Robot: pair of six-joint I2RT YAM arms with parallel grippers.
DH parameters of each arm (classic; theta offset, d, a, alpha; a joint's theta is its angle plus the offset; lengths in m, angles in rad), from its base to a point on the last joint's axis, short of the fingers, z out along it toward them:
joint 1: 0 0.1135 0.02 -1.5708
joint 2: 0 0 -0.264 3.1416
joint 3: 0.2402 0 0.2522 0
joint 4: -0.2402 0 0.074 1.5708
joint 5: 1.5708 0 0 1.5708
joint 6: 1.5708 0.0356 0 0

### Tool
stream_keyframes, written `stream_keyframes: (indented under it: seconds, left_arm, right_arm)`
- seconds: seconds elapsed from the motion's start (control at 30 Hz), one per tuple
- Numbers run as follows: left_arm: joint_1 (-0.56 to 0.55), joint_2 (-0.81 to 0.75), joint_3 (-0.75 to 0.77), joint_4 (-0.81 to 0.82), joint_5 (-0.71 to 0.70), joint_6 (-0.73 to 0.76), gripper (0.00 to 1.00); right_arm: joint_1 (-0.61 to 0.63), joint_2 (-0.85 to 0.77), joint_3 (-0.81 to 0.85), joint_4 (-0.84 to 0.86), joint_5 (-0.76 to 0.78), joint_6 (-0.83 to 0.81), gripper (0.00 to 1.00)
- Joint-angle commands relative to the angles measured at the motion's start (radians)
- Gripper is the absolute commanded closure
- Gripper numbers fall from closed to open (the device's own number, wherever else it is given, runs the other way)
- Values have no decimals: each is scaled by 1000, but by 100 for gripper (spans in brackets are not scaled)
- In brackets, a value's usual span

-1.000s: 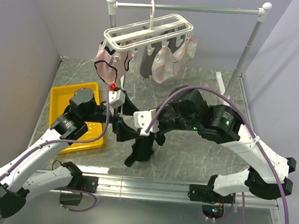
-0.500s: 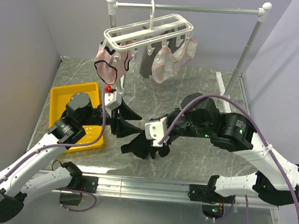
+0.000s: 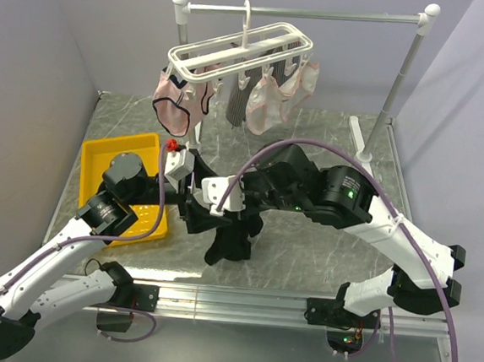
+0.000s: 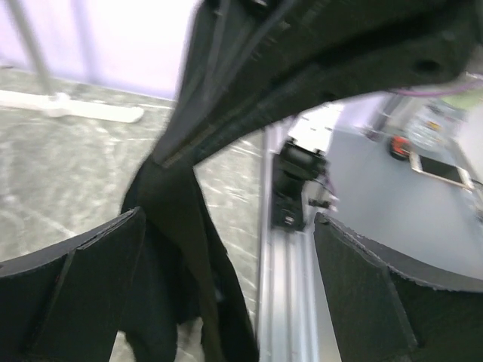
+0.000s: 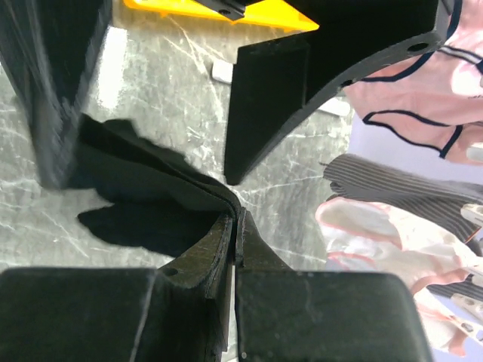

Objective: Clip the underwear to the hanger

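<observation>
Black underwear (image 3: 229, 237) clamped in right gripper (image 5: 235, 217), dangling

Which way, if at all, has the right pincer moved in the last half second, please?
Yes: in the top view, the right pincer has moved left, toward the yellow tray.

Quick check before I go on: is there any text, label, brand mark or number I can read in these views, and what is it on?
No readable text in any view.
underwear: plain black, no tag or print showing.
hanger: plain white, no marking visible.
yellow tray: no marking visible.
blurred items beyond the table edge, left wrist view: too blurred to read.
</observation>
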Motion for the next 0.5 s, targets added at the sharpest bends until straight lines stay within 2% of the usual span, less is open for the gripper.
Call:
stream_keyframes:
  seconds: [0.0,0.07,0.17,0.27,0.3,0.47]
  left_arm:
    - [-19,-3,-2,4,-188,33,1]
    - [-18,6,-12,18,-288,33,1]
    - [-18,38,-10,18,-322,30,5]
    - [-18,46,-15,7,-313,57,26]
    - [-18,40,-21,18,-301,60,38]
    - [-15,32,-29,37,-238,62,62]
  right_arm:
    - [12,5,79,-26,38,57,100]
    - [18,5,93,-31,36,65,100]
    - [23,17,143,-52,24,80,100]
    - [23,17,180,-85,-8,75,100]
    - [26,13,177,-83,-10,71,100]
    - [26,-9,154,-74,-18,77,100]
